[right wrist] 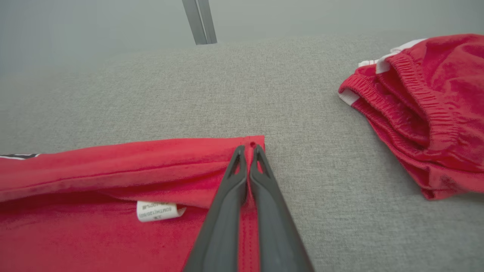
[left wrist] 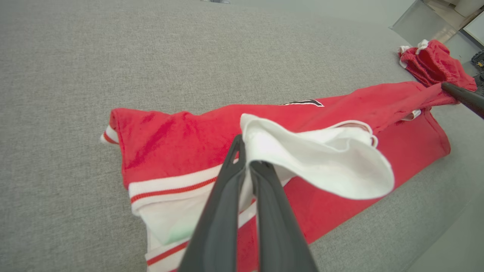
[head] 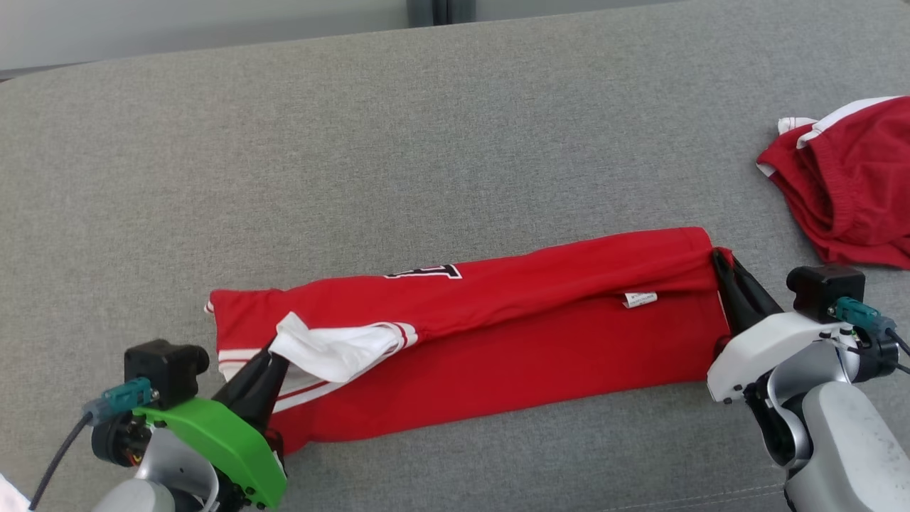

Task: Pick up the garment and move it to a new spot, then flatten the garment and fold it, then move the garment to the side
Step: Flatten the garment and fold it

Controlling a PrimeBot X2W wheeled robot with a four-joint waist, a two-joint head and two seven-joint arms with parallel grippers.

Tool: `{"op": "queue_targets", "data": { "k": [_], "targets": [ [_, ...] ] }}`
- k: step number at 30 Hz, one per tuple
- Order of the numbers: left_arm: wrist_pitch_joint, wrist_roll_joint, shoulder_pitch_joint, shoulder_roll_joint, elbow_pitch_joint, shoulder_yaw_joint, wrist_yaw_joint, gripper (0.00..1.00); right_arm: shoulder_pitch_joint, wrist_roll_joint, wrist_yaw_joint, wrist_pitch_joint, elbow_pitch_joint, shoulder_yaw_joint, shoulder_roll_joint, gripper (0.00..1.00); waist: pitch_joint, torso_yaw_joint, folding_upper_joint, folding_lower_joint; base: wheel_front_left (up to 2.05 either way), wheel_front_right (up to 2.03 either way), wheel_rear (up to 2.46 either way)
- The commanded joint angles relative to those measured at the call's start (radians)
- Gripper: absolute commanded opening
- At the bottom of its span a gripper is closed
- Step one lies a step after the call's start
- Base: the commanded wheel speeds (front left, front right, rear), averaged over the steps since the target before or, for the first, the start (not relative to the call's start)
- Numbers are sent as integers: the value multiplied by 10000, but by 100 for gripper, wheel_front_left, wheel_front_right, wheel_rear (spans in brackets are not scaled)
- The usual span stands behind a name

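A red garment (head: 498, 334) with white trim and a black-and-white mark lies in a long band across the grey cushion, its far edge doubled over toward me. At its left end my left gripper (head: 276, 350) is shut on a white sleeve part (left wrist: 321, 158), lifting it a little. My right gripper (head: 719, 259) is shut on the red hem at the right end (right wrist: 249, 151). A small white label (right wrist: 157, 210) shows on the inner side near that corner.
A second red garment (head: 849, 185) with white trim and an elastic waistband lies bunched at the right edge of the cushion (head: 426, 142). The cushion's front seam runs close under both arms. Grey fabric stretches wide behind the folded band.
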Motion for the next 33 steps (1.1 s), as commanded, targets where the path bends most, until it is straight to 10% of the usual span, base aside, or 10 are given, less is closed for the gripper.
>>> {"op": "queue_targets", "data": {
  "k": [1,3,5,6,7,8,33],
  "targets": [
    [-120,-85,222,-92,126,10,49,0,200,-114,-19,69,-54,-74,92,0,7,10,-1,0,0,0,0],
    [-419,-18,336,-227,411,64,138,0,333,-200,-19,100,-97,-147,191,0,8,16,-1,0,0,0,0],
    [-647,-76,453,-418,716,42,112,64,412,-255,-21,49,-48,-248,235,11,-8,19,-1,0,0,0,0],
    [-781,-64,504,-503,857,49,153,100,462,-294,-21,20,-16,-297,307,43,-27,19,-1,0,0,0,0],
    [-869,-86,548,-564,952,60,178,100,499,-309,-21,-6,-2,-327,362,98,-41,19,-1,0,0,0,0],
    [-988,-130,603,-640,1018,82,193,100,550,-334,-21,-11,13,-368,410,100,-55,22,-1,0,0,0,0],
    [-3332,705,1212,-1206,701,1396,2047,100,1431,-541,-19,-307,-813,-1499,1136,100,-690,422,-1,0,0,0,0]
  ]
}}
